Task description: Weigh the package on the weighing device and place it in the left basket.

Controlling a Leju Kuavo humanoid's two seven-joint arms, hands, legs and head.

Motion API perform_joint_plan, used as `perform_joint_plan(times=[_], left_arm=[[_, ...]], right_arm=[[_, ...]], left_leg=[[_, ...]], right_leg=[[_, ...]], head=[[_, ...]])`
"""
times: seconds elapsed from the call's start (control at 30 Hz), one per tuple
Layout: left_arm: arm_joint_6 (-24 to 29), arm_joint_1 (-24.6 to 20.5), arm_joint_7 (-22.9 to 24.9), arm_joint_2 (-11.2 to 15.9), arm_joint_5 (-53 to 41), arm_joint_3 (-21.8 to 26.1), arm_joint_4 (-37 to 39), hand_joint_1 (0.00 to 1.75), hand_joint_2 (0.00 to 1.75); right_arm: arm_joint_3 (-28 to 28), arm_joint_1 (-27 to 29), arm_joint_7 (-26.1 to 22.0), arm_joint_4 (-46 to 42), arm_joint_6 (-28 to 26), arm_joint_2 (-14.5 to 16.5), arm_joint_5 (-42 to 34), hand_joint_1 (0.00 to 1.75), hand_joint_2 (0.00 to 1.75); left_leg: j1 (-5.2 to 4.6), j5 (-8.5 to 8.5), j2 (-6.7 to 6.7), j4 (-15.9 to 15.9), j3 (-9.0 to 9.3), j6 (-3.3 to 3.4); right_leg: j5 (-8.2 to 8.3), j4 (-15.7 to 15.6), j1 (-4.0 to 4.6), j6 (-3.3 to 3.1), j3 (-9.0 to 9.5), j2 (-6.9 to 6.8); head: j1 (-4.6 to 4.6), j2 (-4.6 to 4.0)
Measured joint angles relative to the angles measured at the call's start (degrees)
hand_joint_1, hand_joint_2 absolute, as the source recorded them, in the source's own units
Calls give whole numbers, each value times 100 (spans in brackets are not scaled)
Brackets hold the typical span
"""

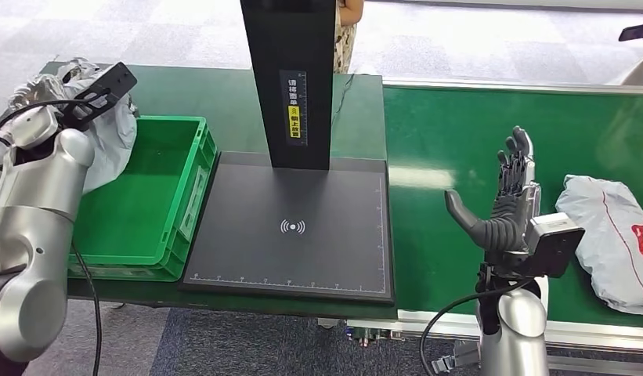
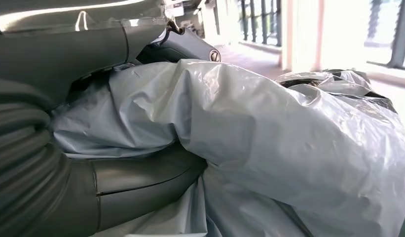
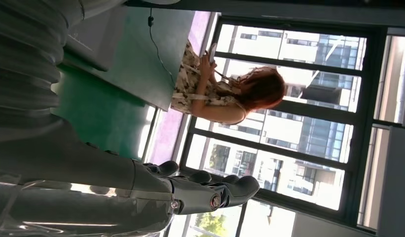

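While gripped by the left hand [image 2: 141,177], package [image 1: 106,129] hangs over the far-left corner of the green basket [image 1: 157,200], at about ten o'clock from the scale platform [image 1: 294,227]. Seen close in the left wrist view: crumpled grey plastic of the package [image 2: 289,148] pressed between thick thumb below and a darker finger [image 2: 185,47] curled over its top. Clamped, then, not spread. Not touching the basket floor as far as can be told; lower edge hidden behind the silver forearm.

Right hand [image 1: 506,200] raised over the green conveyor belt [image 1: 459,141], at three o'clock from the platform, holding nothing. Fingers upright and close together, thumb stuck out toward nine o'clock. Same hand [image 3: 190,190] in the right wrist view: fingers extended side by side, nothing between them.

Second bagged parcel [image 1: 612,239], grey with red print, lying on the belt just beyond the right hand, at three o'clock. Black post [image 1: 290,78] with a yellow label standing at twelve o'clock on the platform. Person [image 3: 225,91] in a patterned dress beyond the table's far edge, holding a phone.
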Motion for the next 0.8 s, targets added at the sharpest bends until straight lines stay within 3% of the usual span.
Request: perform_joint_plan(times=[0.1, 0.17, 0.23, 0.3, 0.33, 0.43, 0.47, 0.8], left_arm=[[-641, -318, 390, 74, 9, -124, 353, 175, 175], [-1392, -452, 606, 84, 297, -181, 573, 175, 175], [-2201, -452, 752, 33, 902, -5, 771, 175, 175], [-2551, -326, 847, -44, 1336, 307, 902, 175, 175], [-2577, -260, 881, -74, 1421, 441, 955, 163, 175], [-2591, -176, 928, -107, 1457, 719, 1071, 32, 175], [-2565, -167, 931, -107, 1447, 784, 1089, 0, 175], [-1861, -37, 807, -107, 1322, 1173, 1175, 0, 175]], right_arm=[[68, -184, 86, 112, 39, 28, 40, 0, 175], [116, -326, 156, 192, 80, 79, 78, 0, 175], [168, -474, 209, 282, 102, 130, 106, 0, 175], [215, -586, 241, 358, 102, 155, 119, 0, 175], [233, -628, 252, 387, 102, 162, 123, 0, 175], [268, -700, 260, 450, 102, 186, 125, 0, 175], [276, -710, 261, 464, 102, 191, 125, 0, 175], [312, -736, 322, 503, 85, 239, 163, 0, 175]], left_leg=[[1, 0, 0, 0, -1, 0], [-1, 0, 0, 0, 1, 0], [-2, 0, 0, -1, 3, 0], [-2, 0, -3, 0, 1, 0], [-2, 1, -4, 0, 0, 1], [-2, 0, -1, 0, -1, 0], [-2, 0, 0, 0, -1, 0], [-2, 0, -2, 0, 0, 0]], right_leg=[[0, 0, -2, 0, -1, 0], [0, 0, -4, 0, -1, 0], [-1, 0, -6, 0, 0, 0], [-1, 0, -4, 1, 0, -3], [-1, 0, -4, 1, 0, -4], [-1, 0, -4, 1, -1, 3], [-1, 0, -5, 1, -2, 4], [-1, 0, -2, 1, -3, -1]], head=[[1, 0], [1, 0], [0, 0], [1, 0], [2, 0], [-1, 0], [-1, 0], [0, 0]])
